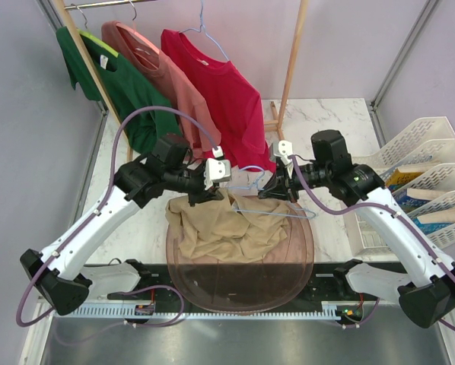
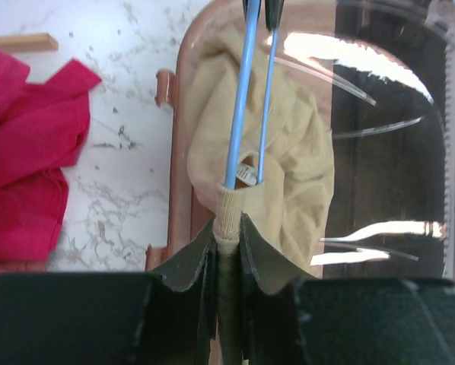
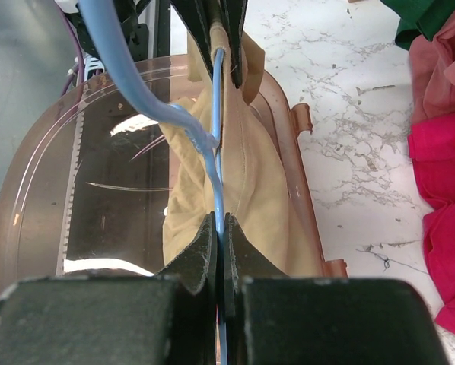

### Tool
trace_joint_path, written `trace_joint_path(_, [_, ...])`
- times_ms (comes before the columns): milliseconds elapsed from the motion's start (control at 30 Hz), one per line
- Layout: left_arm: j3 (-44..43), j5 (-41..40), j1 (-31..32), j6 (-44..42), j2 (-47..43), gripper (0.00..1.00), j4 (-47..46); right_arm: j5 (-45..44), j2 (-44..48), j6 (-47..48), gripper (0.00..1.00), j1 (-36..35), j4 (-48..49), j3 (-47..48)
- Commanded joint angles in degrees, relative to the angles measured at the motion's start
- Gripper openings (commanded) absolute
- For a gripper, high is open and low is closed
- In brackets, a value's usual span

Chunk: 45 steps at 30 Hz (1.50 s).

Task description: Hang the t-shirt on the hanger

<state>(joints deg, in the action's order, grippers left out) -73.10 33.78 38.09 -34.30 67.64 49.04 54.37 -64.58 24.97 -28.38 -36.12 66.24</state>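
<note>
Both claws are clamped: L gripper (image 2: 227, 228) pinches the ribbed collar of the tan t-shirt (image 2: 296, 167), and R gripper (image 3: 220, 232) is closed on the wire of the light-blue hanger (image 3: 217, 190). Shirt lies bunched on a brown translucent tray (image 1: 288, 281) at the near centre of the marble table (image 1: 334, 122). Its collar end is lifted toward the L claw, w/ the rest of the fabric slumped on the tray.

Left wrist view shows two blue hanger wires running down into the neck opening just above the pinch, so one end of the hanger looks to be inside the collar.

Step in hand, by my read: threading the hanger through the neck, approx. partway — shoulders not yet seated.

Next move prob. calls for R to feed the wire deeper & angle it toward one sleeve while L holds the collar taut and open. A slack collar could let the wire snag on the tag (image 2: 246, 175) or bunch the fabric.
</note>
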Motion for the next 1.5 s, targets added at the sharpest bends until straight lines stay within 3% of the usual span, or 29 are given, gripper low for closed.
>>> trace_joint_path(0, [-3.28,4.01,1.99,7.66,0.56,0.19,-10.52,3.46,-0.55,-1.15,0.00,0.08,3.16,1.09])
trace_joint_path(600, [1.03,2.26,6.39,19.62,3.56,0.17,-26.36,4.43,-3.28,-7.92,0.00,-2.64,13.70,0.29])
trace_joint_path(667, [2.17,0.51,6.30,19.98,2.68,0.09,-25.75,3.12,-3.01,-8.62,0.03,-2.64,13.71,0.38])
trace_joint_path(733, [3.92,-0.73,5.86,19.72,0.31,0.02,-25.13,0.23,-1.79,-9.06,0.20,-2.12,12.39,0.65])
trace_joint_path(767, [4.63,-0.47,4.99,18.67,-0.57,0.02,-24.00,-0.83,-1.26,-9.93,0.47,-1.07,11.69,0.73])
trace_joint_path(867, [6.74,1.20,3.06,15.33,-4.52,0.02,-21.71,-5.05,0.41,-10.38,0.83,2.09,6.60,2.14])
trace_joint_path(967, [7.62,1.11,2.00,14.09,-6.55,0.02,-19.42,-5.76,0.68,-11.86,0.92,7.09,1.94,4.16])
trace_joint_path(1133, [6.31,-4.58,1.73,19.00,-6.12,0.02,-21.61,-0.93,5.50,-16.54,0.88,17.29,-1.23,0.92])
trace_joint_path(1233, [5.43,-8.53,1.55,22.86,-5.15,0.02,-23.02,-5.41,12.35,-13.20,0.75,17.39,-2.90,-2.33])
trace_joint_path(1267, [5.25,-9.34,1.47,23.66,-4.71,0.02,-23.28,-6.02,13.76,-12.50,0.62,17.31,-3.43,-2.95])
trace_joint_path(1333, [4.46,-9.61,1.47,25.59,-3.40,0.02,-23.37,-6.29,16.76,-5.57,0.45,16.70,-6.23,-4.71])
trace_joint_path(1467, [4.72,-10.40,1.47,29.03,-2.69,0.02,-24.86,-17.88,17.73,1.04,0.38,12.13,-6.08,-8.66])
